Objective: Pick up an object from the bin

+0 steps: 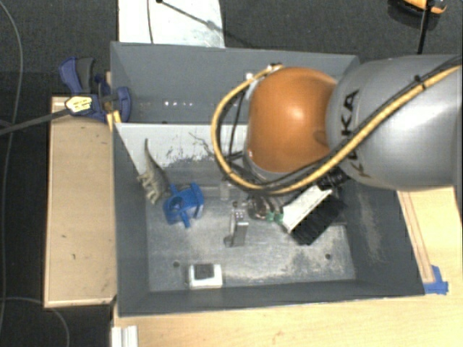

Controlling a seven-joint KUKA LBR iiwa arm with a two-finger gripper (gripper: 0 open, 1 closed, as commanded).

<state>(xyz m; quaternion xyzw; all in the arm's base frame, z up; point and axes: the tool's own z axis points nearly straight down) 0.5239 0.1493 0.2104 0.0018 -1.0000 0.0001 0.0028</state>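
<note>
Gripper [236,230], grip state indeterminate, hangs mid-bin [289,270]: black-and-white object [315,223] just beside it rightward, blue plastic piece [183,204] near, toward the left wall.

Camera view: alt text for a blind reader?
A KUKA arm with an orange wrist cover reaches from the right into a grey metal bin, its gripper low near the middle. Left of it lie a blue plastic piece and a grey toy dinosaur; a white block sits near the front wall.
</note>
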